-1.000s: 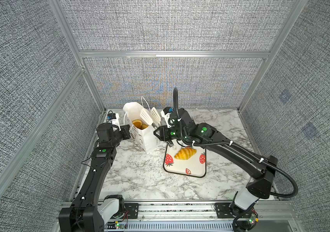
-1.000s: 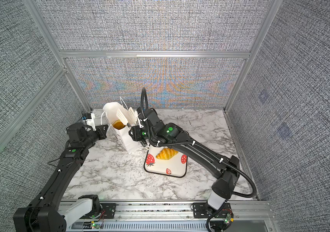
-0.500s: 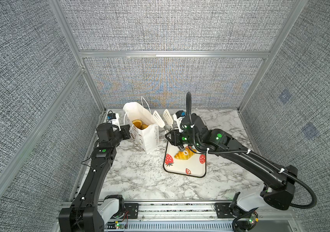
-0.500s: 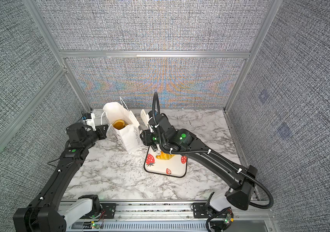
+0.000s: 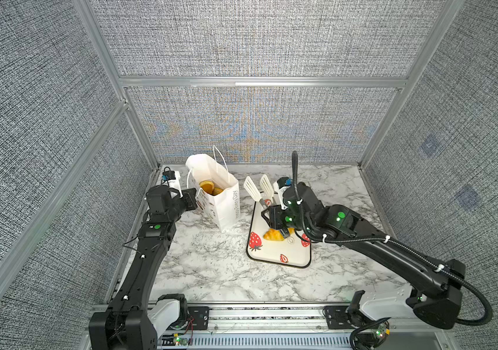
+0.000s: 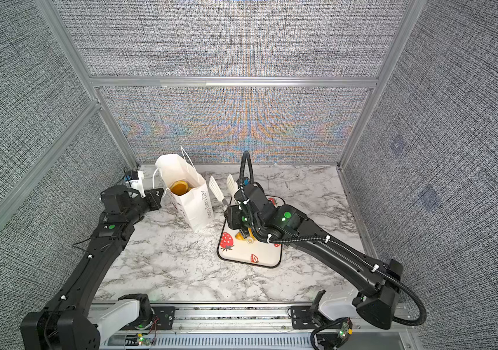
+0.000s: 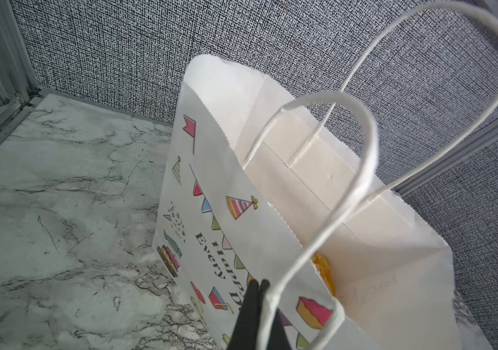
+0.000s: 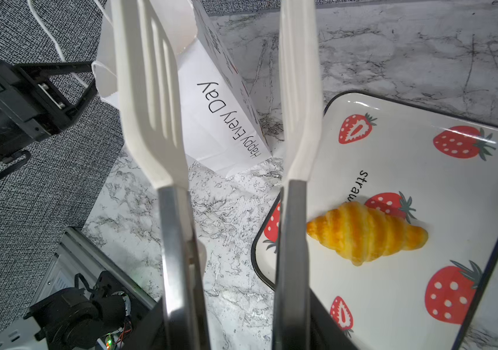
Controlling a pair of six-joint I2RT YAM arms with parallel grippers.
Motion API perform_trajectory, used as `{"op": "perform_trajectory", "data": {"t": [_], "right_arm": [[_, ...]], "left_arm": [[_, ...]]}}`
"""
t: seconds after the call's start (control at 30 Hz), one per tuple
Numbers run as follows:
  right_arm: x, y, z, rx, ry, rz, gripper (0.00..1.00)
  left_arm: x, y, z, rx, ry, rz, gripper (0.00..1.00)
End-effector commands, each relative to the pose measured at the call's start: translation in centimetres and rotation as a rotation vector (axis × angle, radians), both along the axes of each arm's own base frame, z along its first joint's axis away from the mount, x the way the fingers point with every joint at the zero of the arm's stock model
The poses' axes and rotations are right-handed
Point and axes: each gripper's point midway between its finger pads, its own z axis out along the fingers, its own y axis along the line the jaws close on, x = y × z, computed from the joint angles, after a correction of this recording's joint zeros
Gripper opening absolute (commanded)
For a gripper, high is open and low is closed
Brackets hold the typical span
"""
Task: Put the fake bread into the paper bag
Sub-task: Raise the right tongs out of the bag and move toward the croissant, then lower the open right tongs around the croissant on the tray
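Left pincer was clenched on the near cord handle of the paper bag, and it held the bag upright with its mouth open at the left rear of the marble counter. Several glossy orange pieces of the fake bread lay inside the bag, low against one wall. How many there were could not be told.

Just right of the bag stood the white slotted tongs. Their two heads were spread apart, empty, and pointed up and away from the counter. The right pincer grasped them by their steel arms, firmly enough to carry them without squeezing the heads together.

Below and to the right of that pincer sat the strawberry-printed tray. A single croissant lay on it, beside the tongs' arms and not between the heads.

Judged from this, the step in hand was the pick-up of that croissant, the only bread in view outside the bag. The next move would call for the right arm to tip the tong heads down and straddle the croissant across its narrow width. The pincer would then have to close enough to pinch the slick toy without squirting it off the tray. After that came a lift clear of the tray's lip and a carry leftward over the bag's mouth, which the left pincer would need to keep open and steady.
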Motion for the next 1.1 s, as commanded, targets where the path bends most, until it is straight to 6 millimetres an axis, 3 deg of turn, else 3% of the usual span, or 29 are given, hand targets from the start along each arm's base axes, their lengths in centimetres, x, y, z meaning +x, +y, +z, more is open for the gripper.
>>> {"op": "perform_trajectory", "data": {"t": [0.0, 0.5, 1.07], "right_arm": [[0.3, -0.2, 0.3, 0.037, -0.016, -0.031, 0.5], [-1.9, -2.7, -6.6, 0.002, 0.108, -0.09, 0.5], [-3.6, -3.8, -11.9, -0.054, 0.213, -0.117, 0.5]], "left_arm": [[0.1, 0.0, 0.1, 0.007, -0.008, -0.003, 0.0], [0.3, 0.1, -0.2, 0.022, -0.002, 0.002, 0.0], [0.2, 0.1, -0.1, 0.029, -0.004, 0.003, 0.0]]}}
